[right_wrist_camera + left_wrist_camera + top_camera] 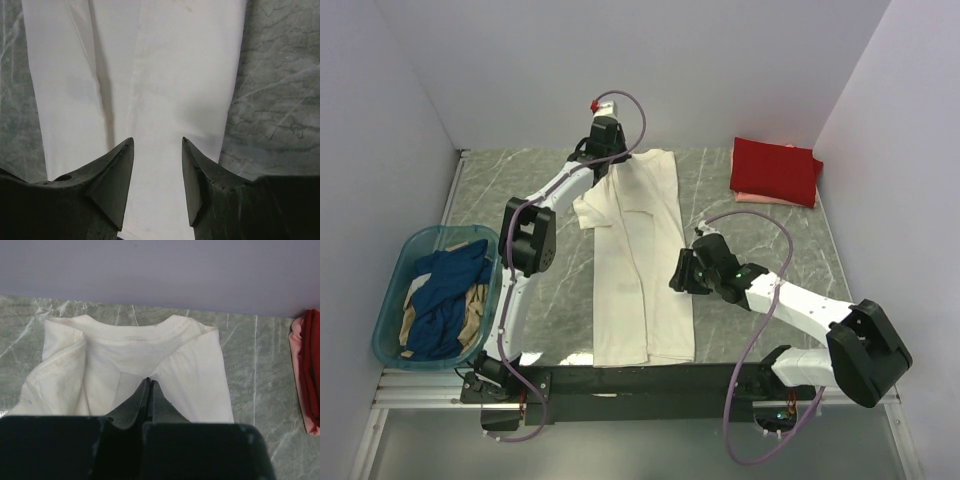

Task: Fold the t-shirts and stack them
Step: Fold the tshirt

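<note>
Left claw (149, 383): clenched on a pinch of the cream-white t-shirt (640, 250) just below the collar, with the cloth drawn up in folds to the tips. The claw sits at the far end of the counter (510, 175), close to the back wall. From it the shirt runs toward 6 o'clock as a long strip with both sides folded in, its hem at the near edge of the counter. The left shoulder is lifted and bunched.

Right claw (157, 145): released, jaws apart, nothing between them. It hangs over the shirt's right edge about halfway down (whether it touches the cloth cannot be told). Bare marble-patterned counter lies at its 3 o'clock.

Surroundings: at 3 o'clock from the left claw, well apart from the cream-white shirt, a folded red t-shirt (775, 168) lies in the far right corner on a pale pink t-shirt (756, 197), of which only an edge shows. The right arm's purple cable (760, 225) loops over the counter between that stack and the right claw. Nothing lies on the cream-white shirt itself.

Containers: a teal basket (388, 290) stands at the counter's left edge, at 8 o'clock from the left claw, beside the left arm. It holds a crumpled dark blue t-shirt (445, 290) on top of a tan t-shirt (475, 305).
</note>
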